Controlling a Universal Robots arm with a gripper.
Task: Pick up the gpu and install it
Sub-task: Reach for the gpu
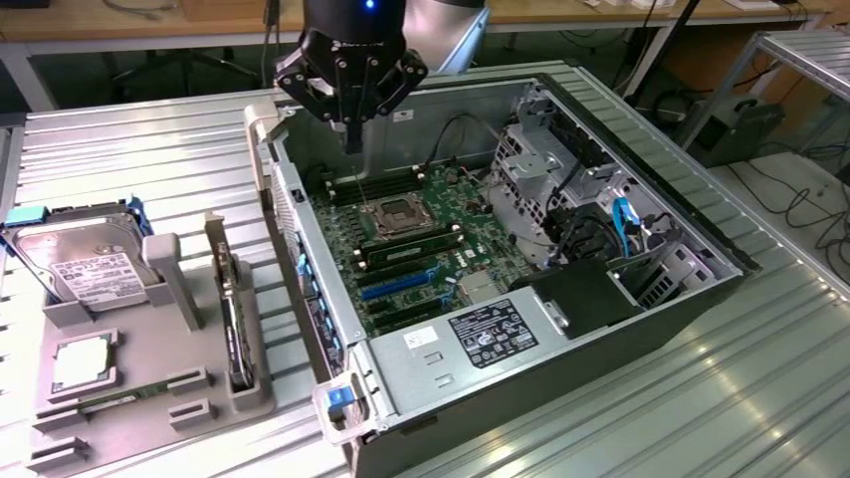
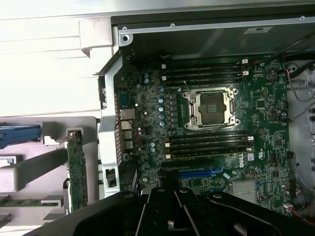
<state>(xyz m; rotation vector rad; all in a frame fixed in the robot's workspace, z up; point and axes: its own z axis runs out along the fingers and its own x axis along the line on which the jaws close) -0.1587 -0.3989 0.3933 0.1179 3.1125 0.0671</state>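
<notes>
GPU (image 1: 235, 319) stands on its edge in a slot of the grey holder tray (image 1: 133, 398), outside the open computer case (image 1: 318, 329) and well apart from the gripper (image 1: 353, 142), lower and toward the exterior view's left of it. The gripper hangs over the rear end of the case with its fingers pressed together and nothing between them. Directly below it lies the motherboard (image 1: 425, 254), with the empty CPU socket (image 1: 398, 214) and memory slots nearest. A hard drive (image 1: 80, 264) sits in the tray beyond the GPU.
</notes>
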